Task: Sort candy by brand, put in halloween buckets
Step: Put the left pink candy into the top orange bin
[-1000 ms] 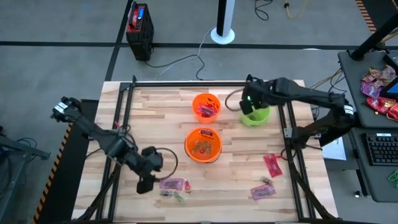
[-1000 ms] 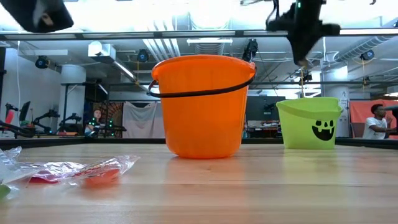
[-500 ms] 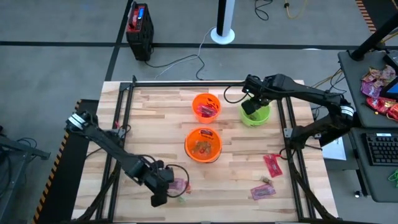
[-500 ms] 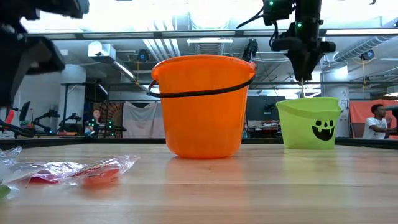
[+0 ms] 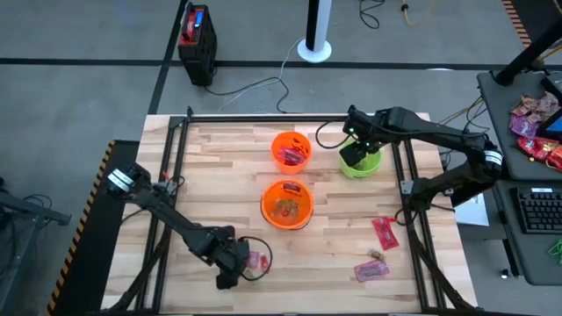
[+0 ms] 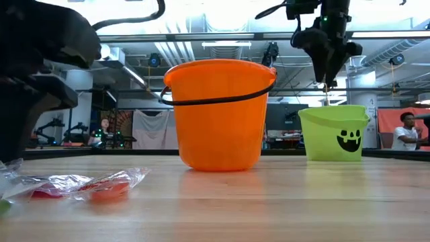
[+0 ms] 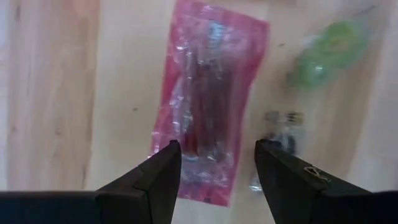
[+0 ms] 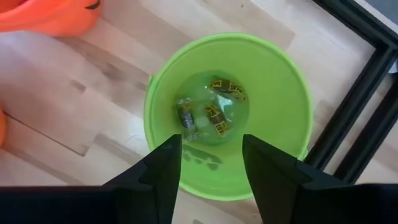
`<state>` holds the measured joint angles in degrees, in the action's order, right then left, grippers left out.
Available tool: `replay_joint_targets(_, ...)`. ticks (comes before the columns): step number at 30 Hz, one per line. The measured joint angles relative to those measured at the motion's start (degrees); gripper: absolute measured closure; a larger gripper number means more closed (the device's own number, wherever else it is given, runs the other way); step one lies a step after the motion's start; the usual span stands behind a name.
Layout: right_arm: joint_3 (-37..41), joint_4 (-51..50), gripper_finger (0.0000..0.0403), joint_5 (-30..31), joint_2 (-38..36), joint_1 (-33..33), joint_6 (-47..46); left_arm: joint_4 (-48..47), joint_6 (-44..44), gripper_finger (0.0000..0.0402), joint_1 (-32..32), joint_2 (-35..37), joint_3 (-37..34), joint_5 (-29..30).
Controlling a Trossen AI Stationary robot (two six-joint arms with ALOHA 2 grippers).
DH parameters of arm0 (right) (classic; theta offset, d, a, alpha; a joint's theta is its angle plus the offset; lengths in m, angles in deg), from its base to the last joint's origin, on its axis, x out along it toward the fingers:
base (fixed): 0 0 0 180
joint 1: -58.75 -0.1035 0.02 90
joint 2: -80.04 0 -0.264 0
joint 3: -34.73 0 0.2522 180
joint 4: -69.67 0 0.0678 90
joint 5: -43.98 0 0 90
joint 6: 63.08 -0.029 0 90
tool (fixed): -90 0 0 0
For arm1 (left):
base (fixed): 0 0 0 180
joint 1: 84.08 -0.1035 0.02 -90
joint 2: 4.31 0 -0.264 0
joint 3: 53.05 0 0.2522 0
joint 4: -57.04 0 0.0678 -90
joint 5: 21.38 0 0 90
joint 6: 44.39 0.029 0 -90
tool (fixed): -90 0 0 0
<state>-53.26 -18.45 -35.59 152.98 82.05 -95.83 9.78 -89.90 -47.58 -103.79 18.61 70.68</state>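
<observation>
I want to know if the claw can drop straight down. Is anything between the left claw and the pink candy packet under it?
No. In the left wrist view, the open left gripper hangs right above the pink packet with nothing between.

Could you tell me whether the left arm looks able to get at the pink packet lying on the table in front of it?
Probably yes. The left gripper hangs open right above the pink packet, which lies flat on bare wood. A green sweet lies beside it, clear of the fingers, and a small clear-wrapped one close by the right finger.
</observation>
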Motion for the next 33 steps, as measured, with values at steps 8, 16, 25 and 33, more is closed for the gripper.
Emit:
replay_joint_targets(8,0.0,0.3,0.0241,0.0,0.0,-2.4,-4.5,2.3,4.2,0.0242,-1.7,-0.2,-2.6,1.4)
replay_joint_targets(16,0.0,0.3,0.0237,0.0,0.0,-4.0,-7.7,4.8,6.5,0.0376,-2.3,0.2,-4.8,-0.5)
replay_joint_targets(25,0.0,0.3,0.0239,0.0,-0.1,-4.3,-8.2,-2.0,4.9,0.0395,-2.2,8.4,-4.3,-1.7)
replay_joint_targets(33,0.0,1.8,0.0241,0.0,-0.2,-4.3,-7.7,-14.8,5.3,0.0398,-7.8,25.3,3.9,8.2)
